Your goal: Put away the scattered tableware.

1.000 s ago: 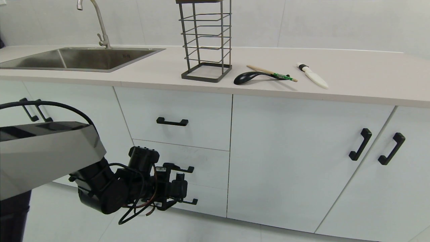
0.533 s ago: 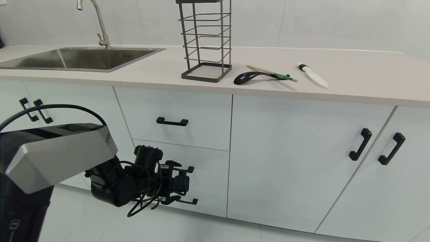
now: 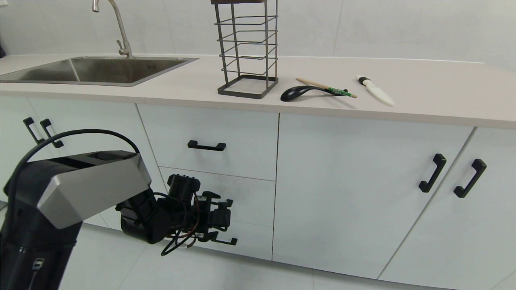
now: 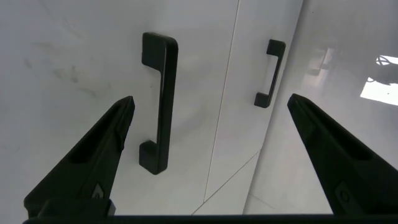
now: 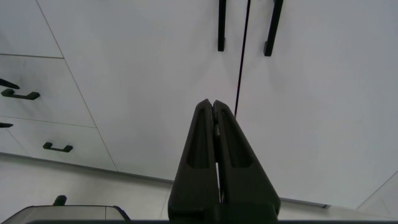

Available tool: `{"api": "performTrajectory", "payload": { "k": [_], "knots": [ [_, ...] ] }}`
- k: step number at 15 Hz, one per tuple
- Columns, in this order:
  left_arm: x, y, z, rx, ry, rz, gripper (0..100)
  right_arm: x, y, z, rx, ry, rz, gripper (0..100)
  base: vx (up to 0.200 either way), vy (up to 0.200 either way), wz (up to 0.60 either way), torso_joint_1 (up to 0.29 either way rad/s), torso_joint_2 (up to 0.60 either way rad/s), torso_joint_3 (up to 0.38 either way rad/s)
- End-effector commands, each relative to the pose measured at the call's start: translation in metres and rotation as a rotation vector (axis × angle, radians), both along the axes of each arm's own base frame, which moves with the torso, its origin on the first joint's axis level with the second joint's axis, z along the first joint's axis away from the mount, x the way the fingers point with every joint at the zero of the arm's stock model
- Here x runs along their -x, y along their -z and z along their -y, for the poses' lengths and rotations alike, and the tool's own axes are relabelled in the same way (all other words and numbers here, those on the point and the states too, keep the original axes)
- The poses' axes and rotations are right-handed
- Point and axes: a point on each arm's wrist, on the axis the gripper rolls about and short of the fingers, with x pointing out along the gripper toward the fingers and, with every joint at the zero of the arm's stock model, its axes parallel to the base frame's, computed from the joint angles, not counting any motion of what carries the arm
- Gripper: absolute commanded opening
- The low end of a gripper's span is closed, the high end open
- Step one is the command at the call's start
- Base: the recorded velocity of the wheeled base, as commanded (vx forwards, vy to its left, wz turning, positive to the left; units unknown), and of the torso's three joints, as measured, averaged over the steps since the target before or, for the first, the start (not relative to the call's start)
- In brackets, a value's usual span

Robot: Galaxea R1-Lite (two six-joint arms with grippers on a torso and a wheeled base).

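Left gripper (image 3: 221,220) here: jaws spread wide, nothing in them. I'm down low, facing the white drawers w/ a black drawer handle (image 4: 158,102) straight ahead, not touching it. Right gripper (image 5: 212,107) has its fingers pressed flat together, empty too, pointed at the cabinet doors (image 5: 155,74). Tableware's all up on the counter (image 3: 423,100) (well apart from me): black spoon (image 3: 296,93) touching the chopsticks (image 3: 326,88), white knife (image 3: 377,92) nearby, wire rack (image 3: 248,48) beside the spoon.

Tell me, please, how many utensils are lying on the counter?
3: a black spoon right of the wire rack, wooden chopsticks crossing its handle, and a white knife farther right, apart. The chopsticks may be a pair, counted here as one.
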Motion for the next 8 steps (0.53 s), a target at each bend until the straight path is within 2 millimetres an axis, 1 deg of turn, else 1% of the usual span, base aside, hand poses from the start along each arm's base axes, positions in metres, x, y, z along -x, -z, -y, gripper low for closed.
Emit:
{"api": "performTrajectory", "payload": {
  "k": [1,3,5,8],
  "knots": [
    [-0.001,0.006,0.000,-0.004,0.000,-0.013,100,0.000,0.000,0.000,0.000,0.000,-0.002,0,0.000,0.000,0.00,0.000,0.00,0.000],
    [-0.002,0.012,0.001,-0.007,0.000,-0.020,100,0.000,0.000,0.000,0.000,0.000,-0.002,0,0.000,0.000,0.00,0.000,0.00,0.000],
    [-0.009,0.015,0.003,-0.004,-0.001,-0.010,100,0.000,0.000,0.000,0.000,0.000,-0.002,0,0.000,0.000,0.00,0.000,0.00,0.000],
    [-0.008,0.021,0.003,-0.009,-0.001,-0.024,100,0.000,0.000,0.000,0.000,0.000,-0.002,0,0.000,0.000,0.00,0.000,0.00,0.000]
  ]
}}
